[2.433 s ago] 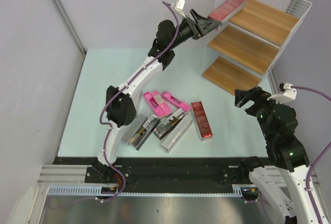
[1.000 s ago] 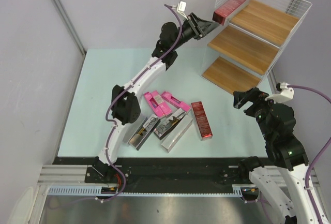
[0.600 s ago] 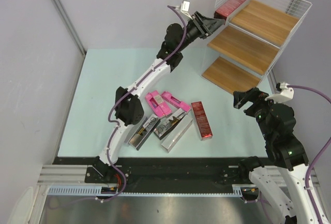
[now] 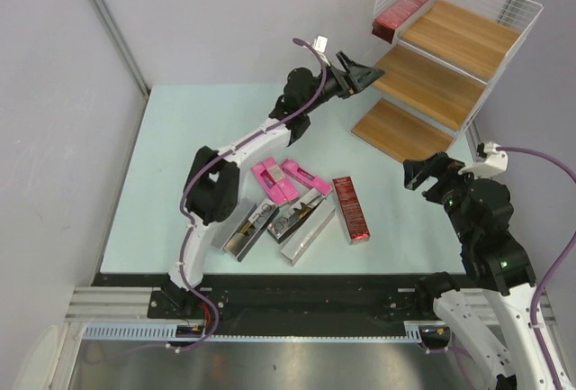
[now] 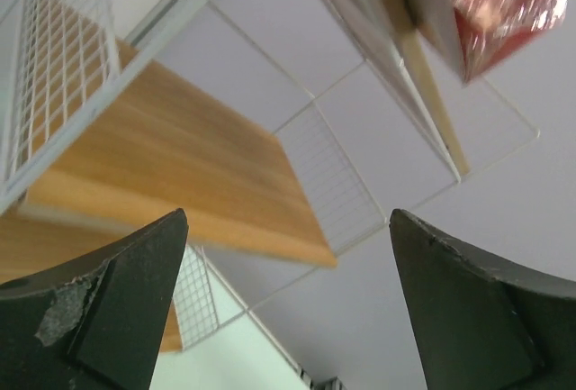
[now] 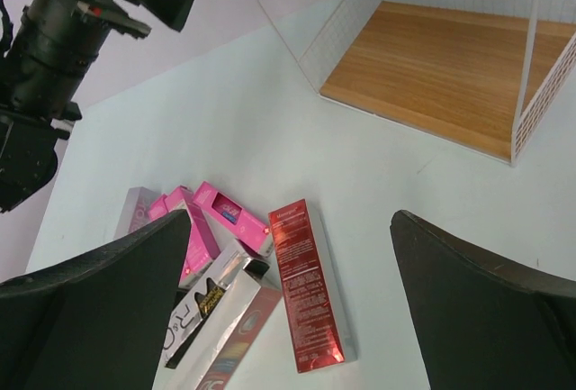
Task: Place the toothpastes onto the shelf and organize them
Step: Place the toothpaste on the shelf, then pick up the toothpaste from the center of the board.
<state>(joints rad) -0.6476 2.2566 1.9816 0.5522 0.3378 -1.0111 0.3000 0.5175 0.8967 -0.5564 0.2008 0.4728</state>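
Observation:
A dark red toothpaste carton point(image 4: 403, 7) lies on the top board of the white wire shelf point(image 4: 468, 39), its end jutting over the left edge; the left wrist view shows that end point(image 5: 508, 3) overhead. My left gripper point(image 4: 373, 73) hangs open and empty below it, level with the middle board point(image 5: 180, 156). On the table lie another dark red carton point(image 4: 351, 208) point(image 6: 310, 295), two pink ones point(image 4: 273, 180) point(image 4: 306, 176) and silver-grey ones point(image 4: 301, 219). My right gripper point(image 4: 411, 174) point(image 6: 288, 309) hovers open above the table, right of the pile.
The shelf's bottom board point(image 6: 441, 75) sits just left of and beyond my right gripper. The left arm point(image 4: 252, 138) stretches diagonally over the table's back half. Grey walls close in on the left and at the back.
My left gripper was already open beside the dark red carton, which stays on the top board. That arm then drew back and down from the shelf. The right arm barely moved.

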